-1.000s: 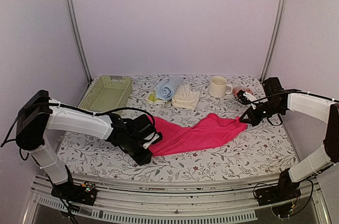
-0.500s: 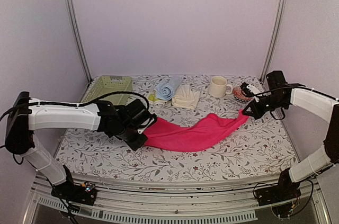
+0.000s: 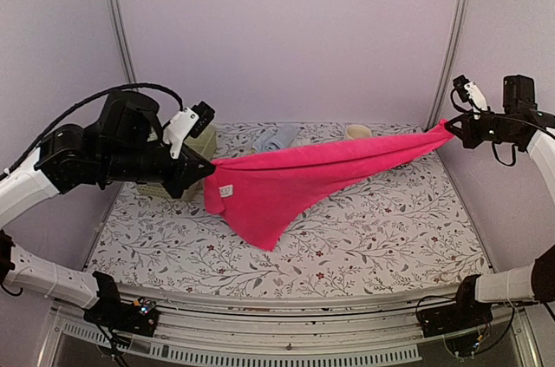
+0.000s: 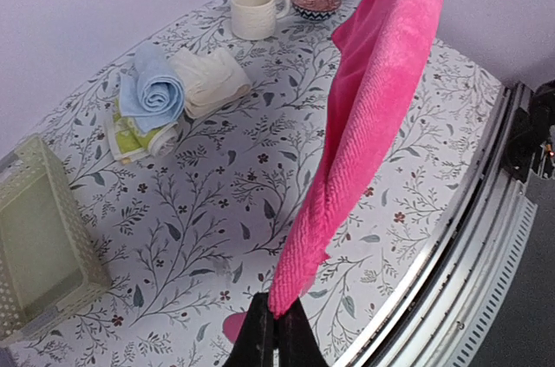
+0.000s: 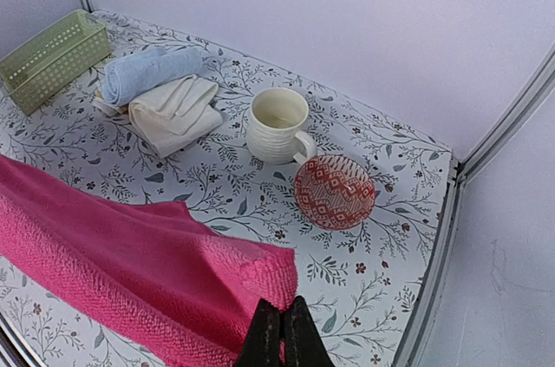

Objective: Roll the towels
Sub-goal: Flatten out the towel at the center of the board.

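The hot pink towel (image 3: 295,180) hangs stretched in the air between my two grippers, its middle sagging toward the table. My left gripper (image 3: 211,173) is shut on its left corner; the left wrist view shows that corner (image 4: 279,302) pinched between shut jaws. My right gripper (image 3: 454,128) is shut on the right corner, seen in the right wrist view (image 5: 279,306). A rolled light blue towel (image 4: 152,89), a folded cream-white towel (image 4: 208,79) and a pale yellow-green towel (image 4: 130,137) lie together at the back of the table.
A pale green mesh basket (image 4: 39,245) stands at the back left. A cream mug (image 5: 276,124) and a small red patterned bowl (image 5: 334,191) stand at the back right. The flowered table top (image 3: 390,237) lies below the towel.
Both grippers have risen high and moved apart, lifting the pink towel off the table and pulling it taut in the air.
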`<state>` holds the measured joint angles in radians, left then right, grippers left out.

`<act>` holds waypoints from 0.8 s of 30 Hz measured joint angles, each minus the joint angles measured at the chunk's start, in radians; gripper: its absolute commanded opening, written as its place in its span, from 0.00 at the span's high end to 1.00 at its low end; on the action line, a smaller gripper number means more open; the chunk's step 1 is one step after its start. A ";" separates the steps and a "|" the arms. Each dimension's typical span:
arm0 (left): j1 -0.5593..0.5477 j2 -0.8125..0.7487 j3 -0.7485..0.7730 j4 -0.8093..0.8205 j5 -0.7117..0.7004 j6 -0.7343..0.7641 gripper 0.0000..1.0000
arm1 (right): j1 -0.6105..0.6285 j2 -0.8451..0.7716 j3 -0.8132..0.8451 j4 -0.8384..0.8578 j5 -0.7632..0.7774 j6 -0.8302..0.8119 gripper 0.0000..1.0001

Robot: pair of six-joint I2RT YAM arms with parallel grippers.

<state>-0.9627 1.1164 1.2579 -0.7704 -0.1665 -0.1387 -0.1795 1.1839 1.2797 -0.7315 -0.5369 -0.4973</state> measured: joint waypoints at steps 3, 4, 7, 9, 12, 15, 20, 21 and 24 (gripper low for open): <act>-0.012 -0.067 -0.043 0.003 0.108 -0.011 1.00 | 0.000 -0.106 -0.061 -0.025 -0.005 -0.014 0.97; -0.016 -0.085 -0.066 0.004 0.147 -0.020 1.00 | 0.000 -0.138 -0.084 -0.030 -0.003 -0.017 0.97; -0.025 -0.111 -0.143 0.014 0.211 -0.047 1.00 | 0.000 -0.222 -0.166 -0.043 0.008 -0.023 0.97; -0.026 -0.092 -0.184 0.028 0.204 -0.058 1.00 | 0.000 -0.241 -0.220 -0.050 0.021 -0.031 0.97; -0.003 -0.007 -0.199 0.063 0.183 -0.055 1.00 | 0.000 -0.204 -0.281 -0.053 0.054 -0.045 0.97; 0.080 0.158 -0.182 0.142 0.192 -0.037 1.00 | 0.000 -0.090 -0.319 -0.048 0.117 -0.058 0.97; 0.196 0.512 -0.061 0.215 0.175 -0.002 0.70 | 0.000 0.040 -0.366 -0.042 0.221 -0.084 0.97; 0.206 0.565 -0.039 0.218 0.158 0.001 0.64 | 0.000 0.048 -0.378 -0.041 0.237 -0.092 0.96; 0.216 0.636 -0.013 0.219 0.122 0.006 0.49 | -0.001 0.060 -0.412 -0.058 0.254 -0.133 0.95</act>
<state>-0.7464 1.7527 1.2449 -0.5510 -0.0444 -0.1322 -0.1802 1.2434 0.8677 -0.7891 -0.2829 -0.6300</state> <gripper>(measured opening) 0.406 0.042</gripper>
